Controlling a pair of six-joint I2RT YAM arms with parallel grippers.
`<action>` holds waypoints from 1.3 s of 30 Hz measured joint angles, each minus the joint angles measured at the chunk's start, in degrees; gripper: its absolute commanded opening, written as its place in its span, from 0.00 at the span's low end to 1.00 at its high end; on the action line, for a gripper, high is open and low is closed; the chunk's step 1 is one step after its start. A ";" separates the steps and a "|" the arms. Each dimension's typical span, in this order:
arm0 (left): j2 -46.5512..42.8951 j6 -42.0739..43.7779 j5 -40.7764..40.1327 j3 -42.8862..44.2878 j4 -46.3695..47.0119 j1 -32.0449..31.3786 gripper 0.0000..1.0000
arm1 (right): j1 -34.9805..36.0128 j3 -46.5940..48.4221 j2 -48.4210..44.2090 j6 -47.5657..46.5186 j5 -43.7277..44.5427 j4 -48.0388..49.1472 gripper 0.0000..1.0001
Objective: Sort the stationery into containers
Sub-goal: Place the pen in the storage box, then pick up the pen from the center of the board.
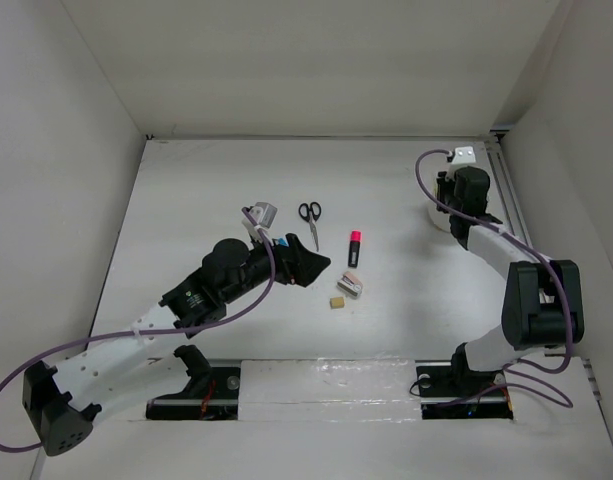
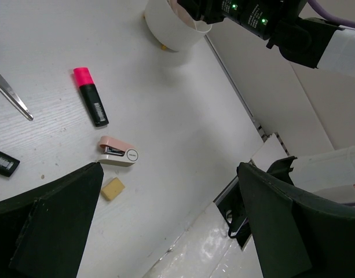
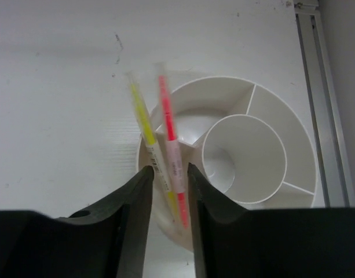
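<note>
Pink and yellow pencils sit side by side between the jaws of your right gripper. The jaws are opening around both of them. The low ends of the pencils dip into an outer part of the white organizer, and the top ends lean out past its rim. The organizer stands at the far right of the tabletop, under your right arm.

If you let go while the pencils lean like this, I think they may tip over the rim and roll away. The jaws are very near the rim too, so a small bump could push the cup or knock it over.

Your left gripper is released, its jaws wide apart with nothing in them. It hangs over the things not yet sorted: the scissors, the pink highlighter, the small stapler and the tan eraser. The eraser and the stapler lie just beside each other. If you grab one, you may push the other. If both arms go to the cup together, they may bump.
</note>
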 measured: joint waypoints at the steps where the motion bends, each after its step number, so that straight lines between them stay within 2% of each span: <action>1: -0.04 -0.02 -0.07 0.00 0.00 0.00 1.00 | 0.22 -0.24 0.00 0.04 -0.02 0.00 0.43; 3: -0.17 -0.02 -0.20 0.00 -0.02 0.00 1.00 | 0.63 -0.63 -0.17 0.35 0.09 -0.15 0.48; 7: -0.52 -0.02 -0.28 0.00 -0.02 0.00 1.00 | 1.88 -0.83 -2.03 0.42 0.55 -0.26 0.52; 9: -0.55 0.00 -0.59 0.02 0.00 0.00 1.00 | 2.97 -1.03 -4.33 0.61 0.79 -0.35 0.60; 10: -0.55 -0.02 -0.87 0.02 -0.02 0.00 1.00 | 3.67 -1.05 -5.81 0.74 1.09 -0.39 0.68; 11: -0.52 0.00 -1.49 0.02 -0.07 0.00 1.00 | 4.48 -1.07 -7.41 1.07 1.20 -0.44 1.00; 15: 0.92 -1.11 -5.55 1.64 -2.58 0.20 1.00 | 8.96 -1.05 -14.71 2.86 4.04 -1.27 1.00; 18: 4.15 -3.19 -8.39 3.98 -5.31 2.99 1.00 | 12.94 -0.15 -18.71 5.25 7.61 -4.81 1.00; 22: 9.64 -6.05 -12.66 6.60 -9.40 7.48 1.00 | 19.10 2.58 -21.09 10.71 16.39 -13.18 1.00; 26: 15.47 -8.24 -16.81 9.92 -13.86 7.89 1.00 | 24.74 5.27 -22.80 17.97 23.52 -23.41 1.00; 29: 18.38 -9.11 -19.08 12.02 -16.31 7.87 1.00 | 25.29 5.31 -24.92 21.75 21.42 -27.54 1.00; 34: 24.52 -13.11 -23.69 17.25 -21.62 7.87 1.00 | 26.14 3.41 -27.71 24.87 15.96 -29.11 1.00; 39: 36.24 -19.10 -25.94 22.75 -26.71 7.89 1.00 | 29.00 3.15 -27.45 26.14 10.69 -30.38 1.00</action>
